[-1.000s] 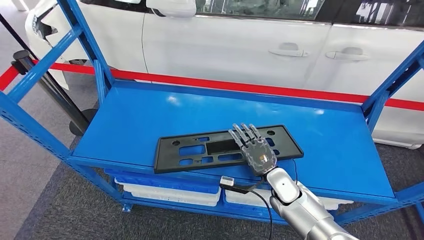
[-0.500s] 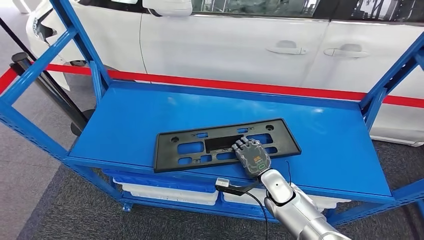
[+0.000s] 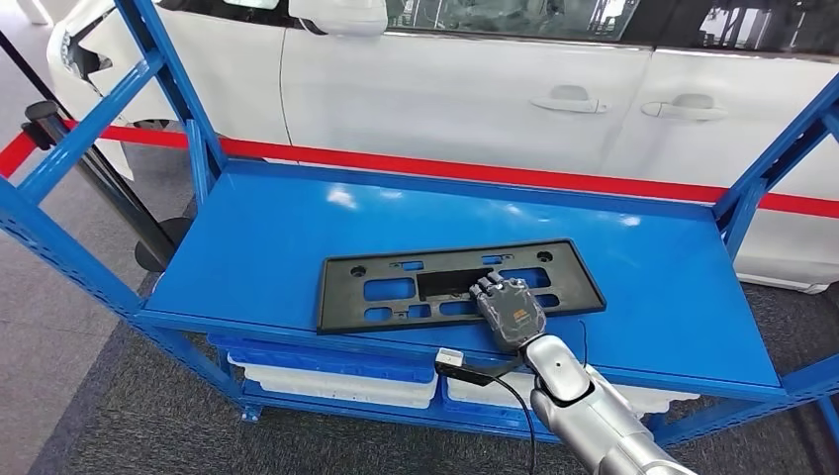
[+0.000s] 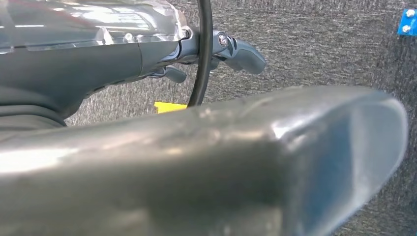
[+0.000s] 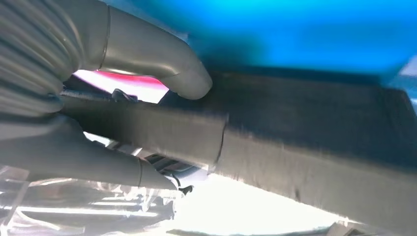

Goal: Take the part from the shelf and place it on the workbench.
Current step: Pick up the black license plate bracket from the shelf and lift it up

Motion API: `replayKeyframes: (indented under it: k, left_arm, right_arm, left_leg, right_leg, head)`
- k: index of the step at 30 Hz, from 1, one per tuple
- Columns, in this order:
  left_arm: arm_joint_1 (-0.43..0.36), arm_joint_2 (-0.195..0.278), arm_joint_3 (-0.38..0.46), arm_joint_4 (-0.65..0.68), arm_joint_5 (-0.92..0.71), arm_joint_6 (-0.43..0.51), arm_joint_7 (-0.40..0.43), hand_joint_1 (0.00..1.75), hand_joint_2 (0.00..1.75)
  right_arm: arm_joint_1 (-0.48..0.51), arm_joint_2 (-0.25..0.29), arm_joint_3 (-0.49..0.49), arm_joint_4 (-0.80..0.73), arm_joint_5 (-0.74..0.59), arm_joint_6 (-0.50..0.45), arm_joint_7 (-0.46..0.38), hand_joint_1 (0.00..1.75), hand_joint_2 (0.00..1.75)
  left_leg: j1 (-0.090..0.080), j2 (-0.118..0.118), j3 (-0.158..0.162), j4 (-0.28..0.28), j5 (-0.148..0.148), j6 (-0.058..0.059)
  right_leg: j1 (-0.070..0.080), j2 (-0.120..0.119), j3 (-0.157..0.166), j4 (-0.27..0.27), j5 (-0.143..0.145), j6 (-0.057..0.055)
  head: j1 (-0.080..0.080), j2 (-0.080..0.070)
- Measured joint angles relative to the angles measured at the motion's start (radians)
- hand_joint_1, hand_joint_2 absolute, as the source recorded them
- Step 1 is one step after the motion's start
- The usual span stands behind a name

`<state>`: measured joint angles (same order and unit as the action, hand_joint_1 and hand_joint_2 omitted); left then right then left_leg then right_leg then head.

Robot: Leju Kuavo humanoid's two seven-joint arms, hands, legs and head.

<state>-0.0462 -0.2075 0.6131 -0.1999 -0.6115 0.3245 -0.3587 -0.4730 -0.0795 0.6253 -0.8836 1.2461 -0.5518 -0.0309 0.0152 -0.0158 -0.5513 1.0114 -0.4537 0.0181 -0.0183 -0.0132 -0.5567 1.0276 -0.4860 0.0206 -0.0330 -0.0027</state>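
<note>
Now, right hand [image 3: 509,311]: it grips the near long edge of the part, fingers curled over the top of the plate; the right wrist view shows the grey thumb [image 5: 162,59] on one face of the dark plate and the other fingers on the opposite face.
Part [image 3: 416,287]: a flat black plastic plate with rectangular cut-outs, lying on the blue shelf [image 3: 277,237]; most of it stretches away to the hand's left, a shorter end to its right.
Shelf: its blue deck runs beyond the hand on every side except the near one, where the front lip passes just under the wrist.
Left hand [image 4: 216,49]: it hangs over grey carpet, fingers curled in and holding nothing that I can see.
Bins [image 3: 336,381]: white trays on the lower level, below and to the left of the right hand.
Car [image 3: 475,89]: a white car body with door handles, well beyond the hand, behind the shelf.
Red strip [image 3: 475,170]: it runs between shelf and car.
</note>
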Motion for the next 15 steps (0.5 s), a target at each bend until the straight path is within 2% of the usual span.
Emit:
replayKeyframes:
  k: [1,3,4,5,6,7,9,10,12,14,15]
  left_arm:
    - [-0.001,0.0,0.004,0.0,0.003,0.0,-0.002,0.0,0.0]
    - [-0.001,-0.001,0.014,0.0,0.01,0.001,-0.008,0.0,0.0]
    - [-0.001,-0.001,0.019,0.0,0.013,0.001,-0.011,0.0,0.0]
    - [0.0,-0.001,0.025,0.0,0.016,0.002,-0.014,0.0,0.0]
    - [0.001,-0.001,0.032,0.0,0.019,0.003,-0.016,0.0,0.0]
    - [0.001,-0.001,0.038,0.0,0.023,0.005,-0.019,0.0,0.0]
    - [0.001,-0.003,0.053,0.0,0.031,0.011,-0.022,0.0,0.0]
    - [0.0,-0.005,0.06,0.0,0.036,0.015,-0.023,0.0,0.0]
    - [0.001,-0.007,0.077,0.0,0.044,0.024,-0.023,0.0,0.0]
    - [0.004,-0.008,0.093,0.0,0.052,0.03,-0.023,0.0,0.0]
    - [0.005,-0.008,0.101,0.0,0.055,0.033,-0.023,0.0,0.0]
  right_arm:
    - [0.011,-0.004,-0.003,-0.017,-0.05,0.011,-0.037,1.75,1.75]
    - [0.047,-0.015,-0.005,-0.073,-0.177,0.038,-0.125,1.75,1.75]
    - [0.07,-0.022,-0.002,-0.108,-0.252,0.05,-0.171,1.75,1.75]
    - [0.092,-0.03,0.003,-0.149,-0.326,0.059,-0.215,1.75,1.75]
    - [0.112,-0.04,0.012,-0.196,-0.405,0.065,-0.253,1.75,1.75]
    - [0.129,-0.05,0.024,-0.249,-0.487,0.069,-0.286,1.75,1.75]
    - [0.16,-0.073,0.048,-0.381,-0.677,0.086,-0.351,1.75,1.75]
    - [0.181,-0.081,0.057,-0.457,-0.774,0.097,-0.381,1.75,1.75]
    - [0.242,-0.088,0.069,-0.623,-0.935,0.11,-0.431,1.75,1.75]
    - [0.306,-0.089,0.074,-0.775,-1.023,0.106,-0.459,1.75,1.75]
    - [0.331,-0.089,0.074,-0.837,-1.044,0.1,-0.471,1.75,1.75]
  left_leg:
    - [0.002,0.001,0.001,-0.003,0.004,0.006]
    - [0.001,0.0,-0.003,-0.003,0.007,0.011]
    - [0.001,0.0,-0.005,-0.003,0.007,0.012]
    - [0.001,-0.001,-0.006,-0.002,0.007,0.012]
    - [0.0,-0.001,-0.005,-0.001,0.006,0.012]
    - [0.0,-0.002,-0.003,-0.001,0.005,0.011]
    - [-0.002,-0.001,0.001,0.001,0.002,0.007]
    - [-0.003,-0.001,0.002,0.002,0.0,0.003]
    - [-0.005,0.0,-0.001,0.002,-0.002,-0.008]
    - [-0.004,0.003,-0.004,0.003,-0.005,-0.021]
    - [-0.004,0.005,-0.009,0.015,-0.016,-0.026]
  right_leg:
    - [-0.001,0.0,-0.016,0.038,-0.026,0.003]
    - [-0.003,0.002,-0.071,0.162,-0.093,0.005]
    - [-0.003,0.002,-0.097,0.219,-0.114,0.006]
    - [-0.003,0.002,-0.111,0.249,-0.117,0.005]
    - [-0.003,0.002,-0.109,0.244,-0.101,0.003]
    - [-0.003,0.002,-0.088,0.202,-0.069,-0.001]
    - [0.002,-0.004,-0.025,0.07,-0.006,-0.014]
    - [0.005,-0.007,-0.001,0.02,0.008,-0.019]
    - [0.012,-0.012,0.012,-0.019,0.007,-0.024]
    - [0.008,-0.008,0.009,-0.026,0.011,-0.028]
    - [0.005,-0.007,0.008,-0.029,0.014,-0.032]
  head:
    - [0.0,0.0]
    - [0.0,0.0]
    - [0.0,0.0]
    - [0.0,0.0]
    - [0.0,0.0]
    - [0.0,0.0]
    - [0.0,0.0]
    - [0.0,0.0]
    - [0.0,0.0]
    - [0.0,0.0]
    - [0.0,0.0]
